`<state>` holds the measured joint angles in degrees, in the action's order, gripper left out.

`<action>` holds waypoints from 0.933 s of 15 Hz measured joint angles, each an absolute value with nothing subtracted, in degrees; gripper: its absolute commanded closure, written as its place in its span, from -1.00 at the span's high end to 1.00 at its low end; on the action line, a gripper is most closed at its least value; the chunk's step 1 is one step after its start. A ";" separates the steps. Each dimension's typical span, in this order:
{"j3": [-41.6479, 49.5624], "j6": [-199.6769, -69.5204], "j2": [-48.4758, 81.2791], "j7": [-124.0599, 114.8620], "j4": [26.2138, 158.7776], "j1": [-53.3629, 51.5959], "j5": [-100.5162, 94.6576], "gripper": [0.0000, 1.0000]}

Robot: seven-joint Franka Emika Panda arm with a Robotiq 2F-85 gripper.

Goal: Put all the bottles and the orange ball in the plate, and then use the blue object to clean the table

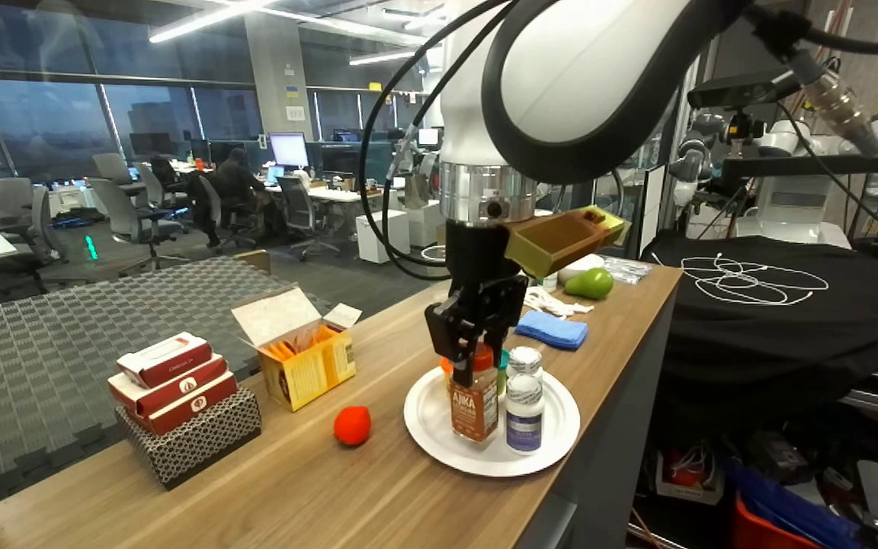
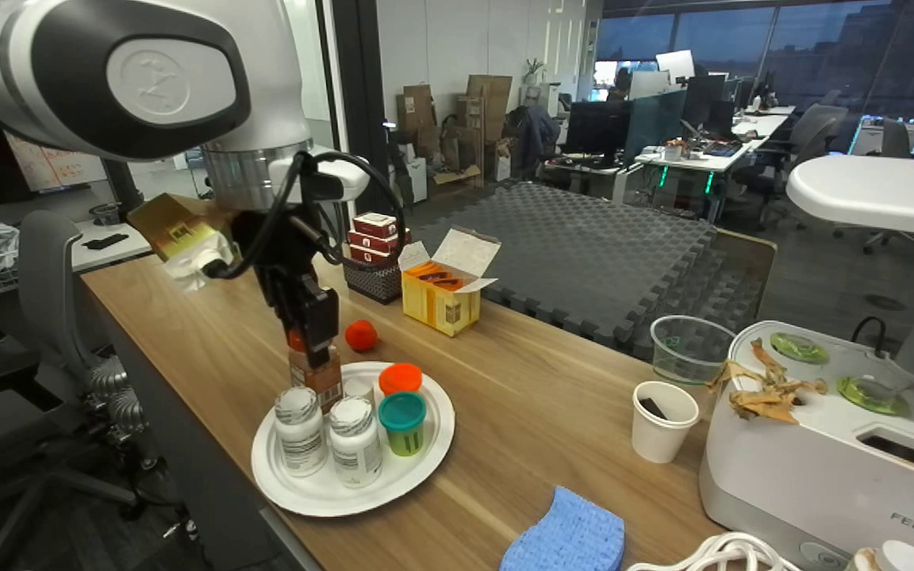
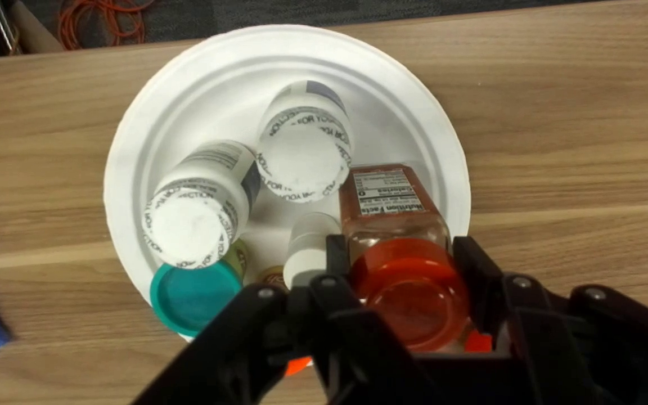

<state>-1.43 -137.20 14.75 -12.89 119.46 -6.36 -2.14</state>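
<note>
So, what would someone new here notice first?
Probably the big white arm hanging over the wooden table, its fingers gripping a red-capped bottle on or just above the white plate. Next, the red-orange ball beside the plate, and the open yellow box near it.

In an exterior view ceiling lights shine high beyond the end effector against dim windows, the worktop below it evenly bright with a soft shadow under the ball, while in the wrist view white caps near it look bleached and its dark fingers soft.
</note>
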 measured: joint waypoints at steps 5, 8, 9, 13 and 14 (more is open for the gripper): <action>-1.49 -137.96 15.89 -12.77 119.49 -6.36 -1.24 -0.51; -1.55 -138.77 16.93 -12.62 119.48 -6.35 -0.52 -0.27; -1.55 -138.83 16.97 -12.59 119.43 -6.32 -0.49 0.48; -1.56 -138.91 16.98 -12.36 119.44 -6.10 -0.14 0.91; -1.56 -139.00 16.98 -12.35 119.43 -6.03 -0.10 1.00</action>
